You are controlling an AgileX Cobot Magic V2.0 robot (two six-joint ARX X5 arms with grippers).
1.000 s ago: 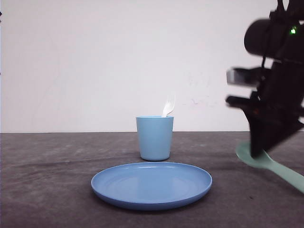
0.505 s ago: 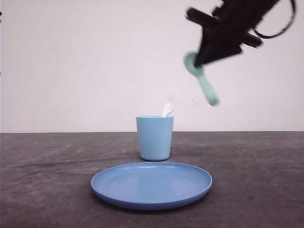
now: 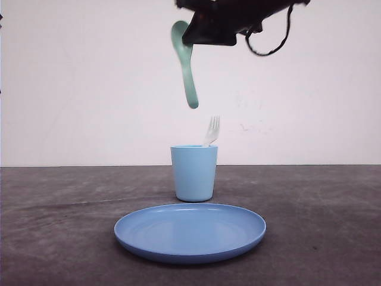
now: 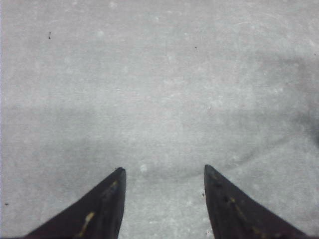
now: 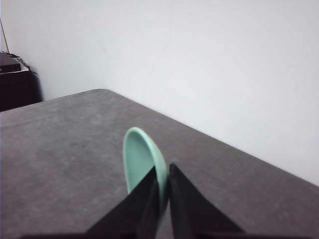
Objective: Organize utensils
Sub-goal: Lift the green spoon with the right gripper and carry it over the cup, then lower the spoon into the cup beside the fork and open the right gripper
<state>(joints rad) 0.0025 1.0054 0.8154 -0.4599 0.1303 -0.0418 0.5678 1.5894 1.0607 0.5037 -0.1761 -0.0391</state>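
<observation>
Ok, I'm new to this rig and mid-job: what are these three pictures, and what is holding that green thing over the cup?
The machine is a robot with two arms, each ending in a gripper. The front view looks forward over the dark table. There the right gripper holds a mint-green spoon by its bowl end, handle hanging down above the light blue cup. A white fork stands in that cup, tines up, and a blue plate lies in front of it. The right wrist view looks along that gripper's fingers, pinched on the spoon. The left wrist view shows the left gripper open over bare table, holding nothing.
</observation>
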